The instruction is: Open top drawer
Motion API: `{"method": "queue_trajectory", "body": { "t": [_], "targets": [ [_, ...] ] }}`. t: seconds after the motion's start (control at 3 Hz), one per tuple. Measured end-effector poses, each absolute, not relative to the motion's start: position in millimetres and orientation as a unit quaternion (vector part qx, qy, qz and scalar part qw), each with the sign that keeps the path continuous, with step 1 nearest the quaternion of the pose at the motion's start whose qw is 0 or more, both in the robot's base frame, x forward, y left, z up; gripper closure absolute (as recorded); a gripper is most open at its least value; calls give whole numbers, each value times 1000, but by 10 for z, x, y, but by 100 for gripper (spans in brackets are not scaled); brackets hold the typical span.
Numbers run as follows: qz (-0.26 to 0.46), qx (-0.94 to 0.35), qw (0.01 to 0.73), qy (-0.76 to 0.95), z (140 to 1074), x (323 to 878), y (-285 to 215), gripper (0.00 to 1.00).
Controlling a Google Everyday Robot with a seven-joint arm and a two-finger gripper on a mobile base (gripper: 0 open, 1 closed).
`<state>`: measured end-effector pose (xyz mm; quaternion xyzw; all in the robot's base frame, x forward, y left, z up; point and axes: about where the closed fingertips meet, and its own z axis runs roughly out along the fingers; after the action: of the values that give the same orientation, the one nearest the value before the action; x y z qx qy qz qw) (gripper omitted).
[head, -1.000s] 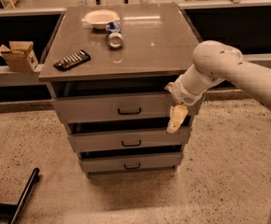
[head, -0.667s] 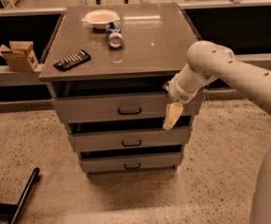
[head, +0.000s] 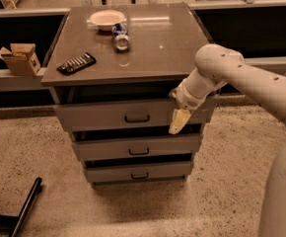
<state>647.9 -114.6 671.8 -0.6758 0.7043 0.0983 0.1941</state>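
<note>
On the flat top of the grey-brown three-drawer cabinet [head: 153, 58] I saw a shallow white bowl [head: 106, 19] at the back. A blue and silver drinks can [head: 120, 37] lay on its side just in front of it, and a black remote control [head: 76, 63] lay near the left front edge, well apart from both. None of these hung over the front edge. An open brown cardboard box [head: 18, 59] sat on the ledge left of the cabinet, and a black bar [head: 25, 206] lay across the speckled floor [head: 222, 191] at lower left. The top drawer [head: 93, 116], the widest grey front, sat directly under the cabinet top with a dark gap above it. Its small black loop handle [head: 137, 118] was at centre with nothing across it. The two narrower grey drawers [head: 133, 149] were stacked below. The white robot arm [head: 254, 80] came in from the right, bent at a rounded joint beside the cabinet's front right corner, and turned down and inward. The pale yellowish gripper [head: 178, 121] hung pointing downward in front of the top drawer's right end. Its tip was at the drawer's lower edge, right of the handle and clear of it. I could not tell whether the gripper was open or closed, nor whether it touched the drawer front.
</note>
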Motion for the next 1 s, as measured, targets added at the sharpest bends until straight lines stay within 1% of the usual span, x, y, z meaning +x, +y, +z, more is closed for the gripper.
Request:
{"method": "queue_trajectory", "body": {
  "t": [0.33,0.67,1.0],
  "targets": [
    [133,-702,193,672,6761,6053,-1180,37],
    [152,-714,183,659,6784,5846,-1205,38],
    [173,-725,184,641,6963,5534,-1313,35]
  ]
}}
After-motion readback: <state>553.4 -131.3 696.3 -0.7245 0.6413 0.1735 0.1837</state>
